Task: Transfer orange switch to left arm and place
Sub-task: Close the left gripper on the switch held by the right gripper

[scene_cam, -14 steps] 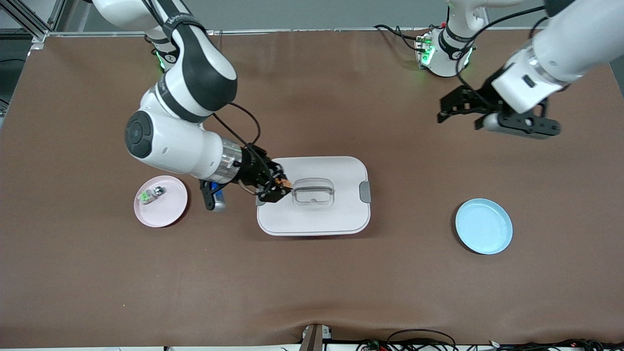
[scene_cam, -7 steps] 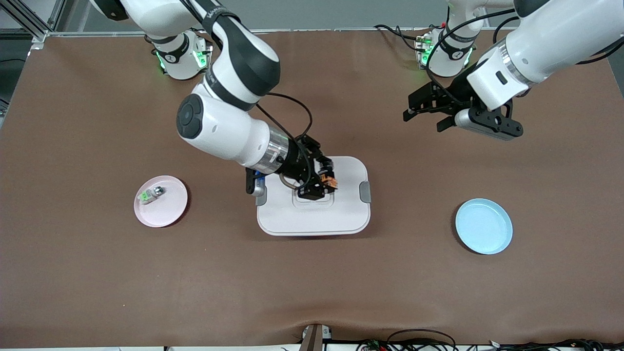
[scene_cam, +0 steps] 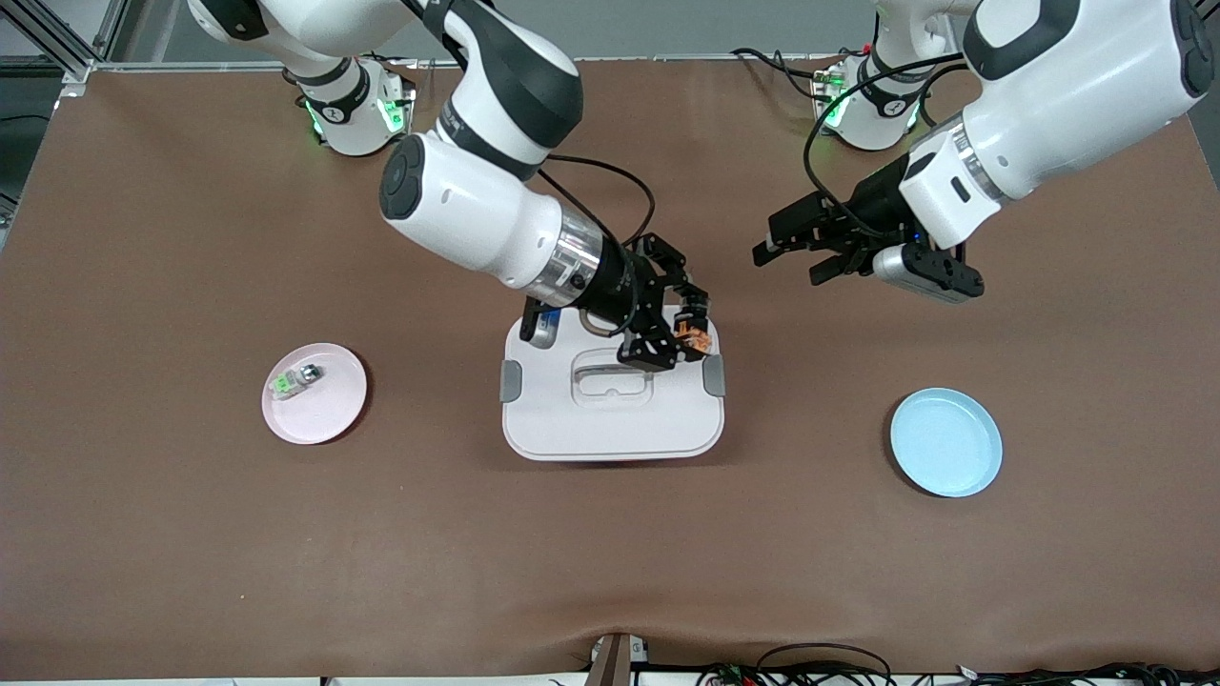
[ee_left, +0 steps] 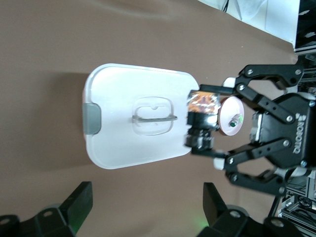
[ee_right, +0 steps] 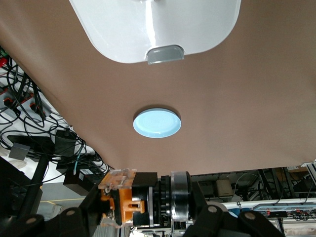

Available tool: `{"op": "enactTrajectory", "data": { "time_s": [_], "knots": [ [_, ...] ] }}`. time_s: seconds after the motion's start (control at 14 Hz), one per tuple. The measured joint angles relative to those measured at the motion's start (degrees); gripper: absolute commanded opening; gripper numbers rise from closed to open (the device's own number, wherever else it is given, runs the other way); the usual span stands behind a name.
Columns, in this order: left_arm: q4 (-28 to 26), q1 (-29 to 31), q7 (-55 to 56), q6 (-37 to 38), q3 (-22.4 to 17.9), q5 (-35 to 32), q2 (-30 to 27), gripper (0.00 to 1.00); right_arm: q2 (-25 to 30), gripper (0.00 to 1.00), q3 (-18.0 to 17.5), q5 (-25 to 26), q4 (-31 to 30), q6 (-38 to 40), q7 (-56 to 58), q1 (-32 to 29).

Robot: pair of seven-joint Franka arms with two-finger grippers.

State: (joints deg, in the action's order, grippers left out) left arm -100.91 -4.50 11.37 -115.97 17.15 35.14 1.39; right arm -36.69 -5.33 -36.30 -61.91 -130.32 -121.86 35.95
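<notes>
The orange switch (scene_cam: 694, 333) is pinched in my right gripper (scene_cam: 686, 335), which is shut on it and hangs over the edge of the white box (scene_cam: 610, 427) that faces the left arm's end of the table. In the right wrist view the orange switch (ee_right: 123, 198) sits between the fingers, with the box (ee_right: 148, 29) below. My left gripper (scene_cam: 777, 243) hovers over bare table beside the box, open and holding nothing, pointing toward the switch. The left wrist view shows the box (ee_left: 118, 89), the held switch (ee_left: 203, 102) and my own open left gripper (ee_left: 148, 210).
A pink plate (scene_cam: 319, 410) holding a clear-and-green switch (scene_cam: 294, 380) lies toward the right arm's end. A light blue plate (scene_cam: 945, 441) lies toward the left arm's end and also shows as the blue plate (ee_right: 157, 123). Brown table surrounds the box.
My right gripper has carried the orange switch across the box toward the left arm's end. My left gripper has come in toward the box.
</notes>
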Motion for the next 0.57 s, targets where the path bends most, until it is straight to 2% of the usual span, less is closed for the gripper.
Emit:
{"op": "enactTrajectory", "data": {
  "time_s": [0.36, 0.57],
  "knots": [
    [2.62, -1.80, -1.15, -1.41, 0.03, 0.06, 2.53, 0.86, 0.00, 0.00, -0.09, -0.05, 0.08, -1.87, -0.88, 2.88],
    [3.26, -1.82, -3.04, -1.41, 0.02, 0.05, 3.70, 0.85, 0.00, 0.00, -0.08, -0.05, 0.10, -1.98, -1.99, 4.34]
  ]
}}
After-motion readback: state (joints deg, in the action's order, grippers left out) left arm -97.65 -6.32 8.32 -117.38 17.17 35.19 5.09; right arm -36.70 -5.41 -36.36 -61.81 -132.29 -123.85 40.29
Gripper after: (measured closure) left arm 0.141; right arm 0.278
